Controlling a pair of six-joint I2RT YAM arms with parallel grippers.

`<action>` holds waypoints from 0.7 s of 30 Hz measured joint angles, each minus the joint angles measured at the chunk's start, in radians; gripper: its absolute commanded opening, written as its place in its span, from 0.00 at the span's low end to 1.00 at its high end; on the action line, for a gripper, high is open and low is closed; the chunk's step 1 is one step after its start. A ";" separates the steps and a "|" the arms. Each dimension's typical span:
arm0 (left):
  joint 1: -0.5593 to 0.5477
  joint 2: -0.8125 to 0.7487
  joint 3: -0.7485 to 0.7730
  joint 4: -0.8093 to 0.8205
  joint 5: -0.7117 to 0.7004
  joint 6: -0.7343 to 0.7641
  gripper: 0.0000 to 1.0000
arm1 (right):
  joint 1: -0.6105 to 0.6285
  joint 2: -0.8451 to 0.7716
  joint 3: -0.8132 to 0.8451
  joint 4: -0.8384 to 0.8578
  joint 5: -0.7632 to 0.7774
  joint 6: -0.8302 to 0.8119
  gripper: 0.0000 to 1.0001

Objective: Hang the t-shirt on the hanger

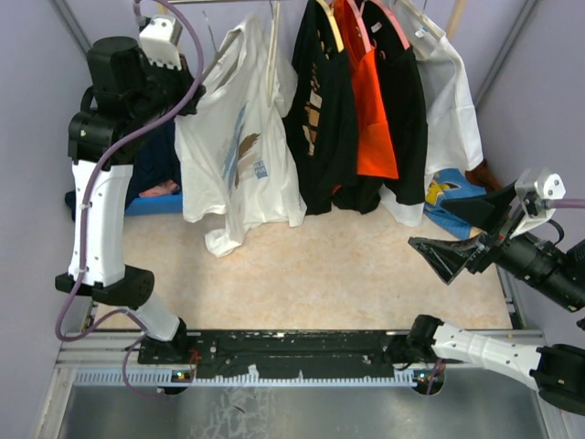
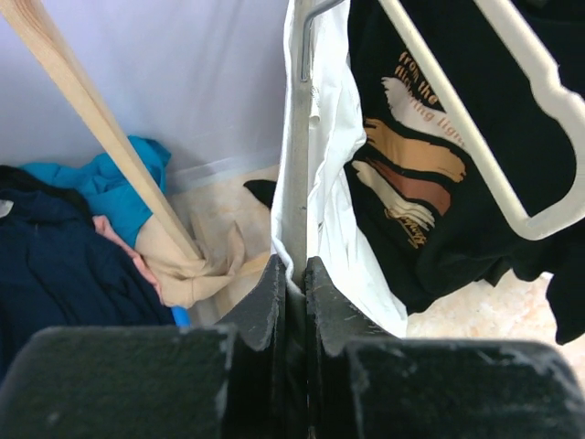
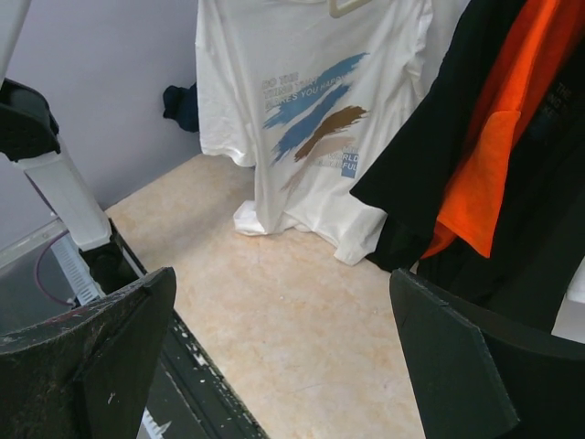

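Observation:
The white t-shirt point(image 1: 239, 137) with a blue and brown print hangs at the back left, its hem bunched on the beige floor. It also shows in the right wrist view point(image 3: 302, 101). My left gripper point(image 1: 190, 94) is raised beside the shirt's shoulder. In the left wrist view it point(image 2: 295, 270) is shut on the pale grey arm of the hanger point(image 2: 297, 155), with white shirt fabric point(image 2: 334, 155) draped against it. The hanger's wire hook point(image 2: 315, 11) shows at the top. My right gripper point(image 1: 454, 233) is open and empty, on the right, above the floor point(image 3: 281, 274).
Black and orange garments point(image 1: 356, 110) hang right of the t-shirt, then a plain white one point(image 1: 452, 110). A bare cream hanger point(image 2: 512, 128) lies against a black printed shirt. A wooden rod point(image 2: 101, 137) leans over navy and blue clothes point(image 2: 55, 256). Purple walls stand on both sides.

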 measured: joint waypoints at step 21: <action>0.204 0.104 0.031 0.243 0.468 -0.139 0.00 | 0.000 0.008 -0.046 -0.005 0.010 -0.001 0.99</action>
